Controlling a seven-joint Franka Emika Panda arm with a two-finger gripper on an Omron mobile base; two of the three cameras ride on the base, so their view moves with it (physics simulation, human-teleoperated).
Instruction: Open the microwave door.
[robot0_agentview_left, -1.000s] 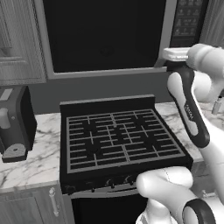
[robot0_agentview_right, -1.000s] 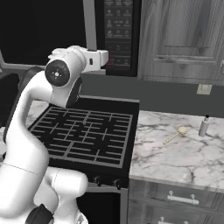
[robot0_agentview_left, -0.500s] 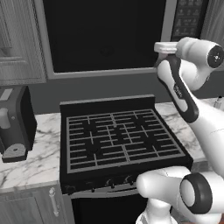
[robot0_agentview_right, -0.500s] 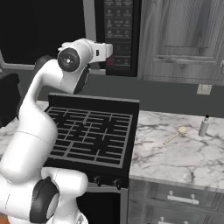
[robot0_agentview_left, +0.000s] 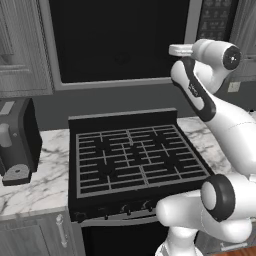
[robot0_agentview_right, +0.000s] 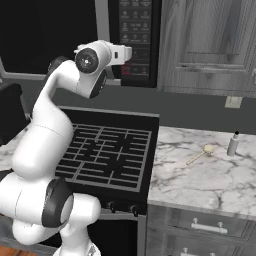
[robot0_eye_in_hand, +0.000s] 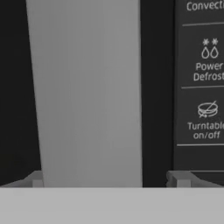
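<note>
While the arm reaches up over the black stove (robot0_agentview_left: 130, 160), the tool (robot0_eye_in_hand: 107, 180) sits right at the microwave door (robot0_agentview_left: 120, 40), its two tips spread apart on either side of the vertical grey bar handle (robot0_eye_in_hand: 87, 94); contact cannot be judged. That door is shut, flush in the microwave (robot0_agentview_right: 100, 35) mounted above the stove, with the dark button panel (robot0_eye_in_hand: 203, 83) just beside the handle. A small black toaster (robot0_agentview_left: 17, 140) stands on the marble countertop (robot0_agentview_right: 200, 175).
</note>
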